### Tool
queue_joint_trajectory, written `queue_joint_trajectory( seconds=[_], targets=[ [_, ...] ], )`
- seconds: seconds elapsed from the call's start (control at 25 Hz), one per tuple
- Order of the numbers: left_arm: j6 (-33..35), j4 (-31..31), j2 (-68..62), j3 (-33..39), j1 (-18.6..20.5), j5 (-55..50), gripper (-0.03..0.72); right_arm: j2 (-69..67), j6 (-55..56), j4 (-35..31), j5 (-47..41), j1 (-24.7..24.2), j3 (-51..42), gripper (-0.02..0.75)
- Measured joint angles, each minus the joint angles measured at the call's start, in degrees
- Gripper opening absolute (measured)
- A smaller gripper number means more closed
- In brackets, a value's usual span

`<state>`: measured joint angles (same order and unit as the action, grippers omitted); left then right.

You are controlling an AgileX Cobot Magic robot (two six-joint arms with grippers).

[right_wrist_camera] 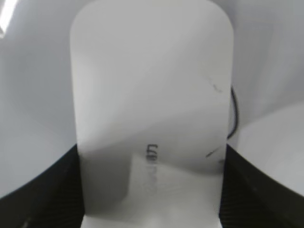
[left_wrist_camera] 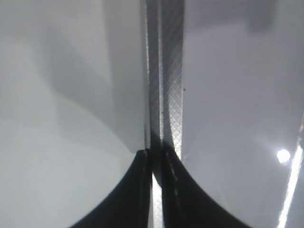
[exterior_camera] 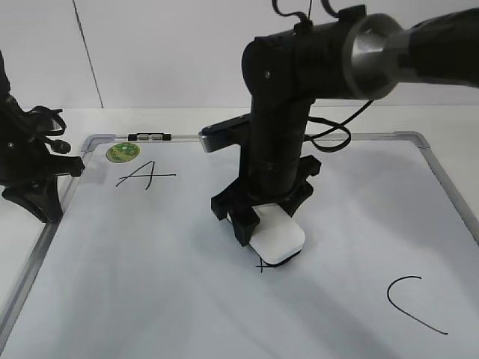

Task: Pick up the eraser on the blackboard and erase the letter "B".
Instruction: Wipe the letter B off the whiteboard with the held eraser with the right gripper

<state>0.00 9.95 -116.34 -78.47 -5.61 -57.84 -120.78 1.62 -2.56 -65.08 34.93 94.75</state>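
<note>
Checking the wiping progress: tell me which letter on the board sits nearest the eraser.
The B, mostly hidden beneath the eraser; A and C lie far off.

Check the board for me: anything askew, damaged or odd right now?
Nothing stands out. The right gripper holds the eraser flat on the blackboard, with a remnant of the letter "B" at its edge.

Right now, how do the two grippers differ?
The right gripper is out over the middle of the board, jaws clamped on the eraser, pressing it down on the surface. The left gripper sits at the board's left edge, jaws shut together with nothing between them. Both are black, but only the left is shut.
</note>
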Motion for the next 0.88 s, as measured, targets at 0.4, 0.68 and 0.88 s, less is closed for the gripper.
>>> queue_joint_trajectory(
  seconds=[0.4, 0.68, 0.88],
  targets=[
    [0.0, -0.5, 0.0, 0.0, 0.0, 0.0, 0.022, -3.0, 0.6, 0.5, -0.7, 1.4, 0.9, 0.561],
    [0.0, -0.7, 0.0, 0.0, 0.0, 0.0, 0.022, -3.7, 0.6, 0.5, -1.6, 1.4, 1.7, 0.561],
    [0.0, -0.7, 0.0, 0.0, 0.0, -0.1, 0.022, -3.7, 0.6, 0.1, -1.6, 0.6, 1.7, 0.561]
  ],
)
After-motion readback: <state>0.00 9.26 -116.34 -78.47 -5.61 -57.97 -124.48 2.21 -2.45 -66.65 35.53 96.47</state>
